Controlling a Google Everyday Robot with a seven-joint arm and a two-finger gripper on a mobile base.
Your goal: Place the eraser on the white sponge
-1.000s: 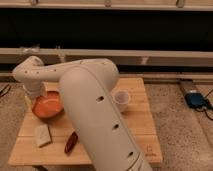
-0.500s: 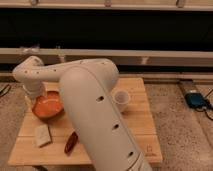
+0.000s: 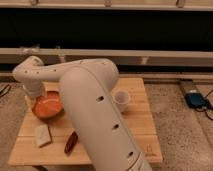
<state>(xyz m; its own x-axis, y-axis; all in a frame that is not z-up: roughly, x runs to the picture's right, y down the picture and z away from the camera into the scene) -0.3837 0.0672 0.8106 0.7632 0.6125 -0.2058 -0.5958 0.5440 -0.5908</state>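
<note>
The big white arm (image 3: pixel 95 110) fills the middle of the frame and bends over to the left. The tool (image 3: pixel 29 99) is at its far end, low at the left of the frame, just beside the left edge of the orange bowl (image 3: pixel 47 106). Most of it is hidden, so I cannot tell if it is holding something or not.

I cannot see the eraser anywhere. It may be behind the arm or down by the tool. The white sponge (image 3: pixel 42 135) lies flat on the table (image 3: pixel 142 127) in the lower left of the frame. It is just below the bowl and near a dark red thing (image 3: pixel 71 142).

I think the eraser is small, light and firm, and a bit rubbery. So it should not slip much or break. A good way to hold it is across its two long sides, near the middle. The sponge looks soft, so it may sink a little under the eraser. Setting the eraser down flat in the middle of the sponge should keep it from tipping off.

Two things here can hold stuff. The orange bowl looks orange-red inside, and I cannot tell if anything is in it. A small white cup (image 3: pixel 121 99) stands just right of the arm, and I see nothing in it.
</note>
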